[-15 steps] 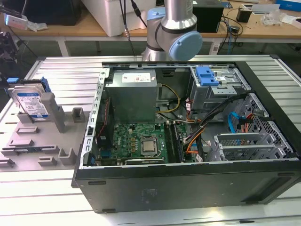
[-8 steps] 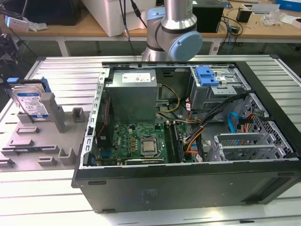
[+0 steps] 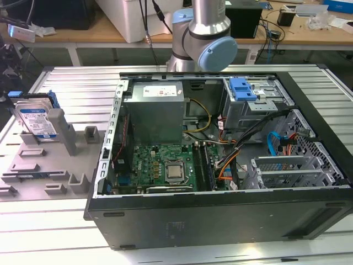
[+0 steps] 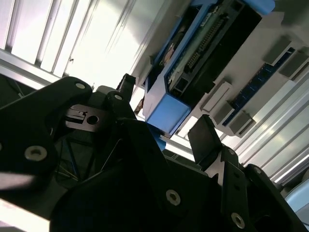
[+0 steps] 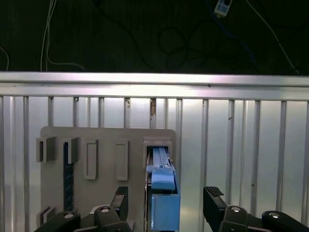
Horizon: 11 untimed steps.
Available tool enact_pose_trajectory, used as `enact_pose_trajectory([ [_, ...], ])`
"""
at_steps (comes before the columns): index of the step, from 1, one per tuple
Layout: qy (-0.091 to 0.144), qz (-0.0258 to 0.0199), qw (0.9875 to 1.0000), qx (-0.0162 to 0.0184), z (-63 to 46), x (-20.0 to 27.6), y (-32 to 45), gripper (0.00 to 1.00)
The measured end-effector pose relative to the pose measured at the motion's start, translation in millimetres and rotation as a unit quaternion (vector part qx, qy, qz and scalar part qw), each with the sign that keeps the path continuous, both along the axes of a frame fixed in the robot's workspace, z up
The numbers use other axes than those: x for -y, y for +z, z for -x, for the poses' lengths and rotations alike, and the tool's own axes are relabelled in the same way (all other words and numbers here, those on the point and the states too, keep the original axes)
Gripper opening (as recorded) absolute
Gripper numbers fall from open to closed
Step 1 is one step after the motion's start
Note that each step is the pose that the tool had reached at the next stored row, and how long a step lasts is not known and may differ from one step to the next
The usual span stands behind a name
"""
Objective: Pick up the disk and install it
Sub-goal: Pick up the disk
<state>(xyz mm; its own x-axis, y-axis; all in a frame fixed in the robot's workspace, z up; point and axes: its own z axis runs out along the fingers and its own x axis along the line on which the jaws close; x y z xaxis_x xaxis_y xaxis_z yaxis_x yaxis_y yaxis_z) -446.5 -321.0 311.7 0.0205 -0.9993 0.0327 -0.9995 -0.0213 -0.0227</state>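
Ribbed aluminium table (image 3: 71, 83), with dark floor and cables beyond its far edge in the first wrist view. Your claw (image 5: 167, 205) hangs above the grey holder plate (image 5: 106, 137), its two black fingers (image 5: 120, 202) spread wide and holding nothing. Between them, the disk (image 5: 163, 193) stands on edge in the plate's tall slot, blue carrier rail facing the claw. The open computer case (image 3: 220, 165) lies beside the plate, on the exterior view's right.
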Motion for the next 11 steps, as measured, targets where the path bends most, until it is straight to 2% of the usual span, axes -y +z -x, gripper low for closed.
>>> enact_pose_trajectory([
  [11,0.002,0.0,1.0,0.0,0.6,0.4,-12.1,0.72],
])
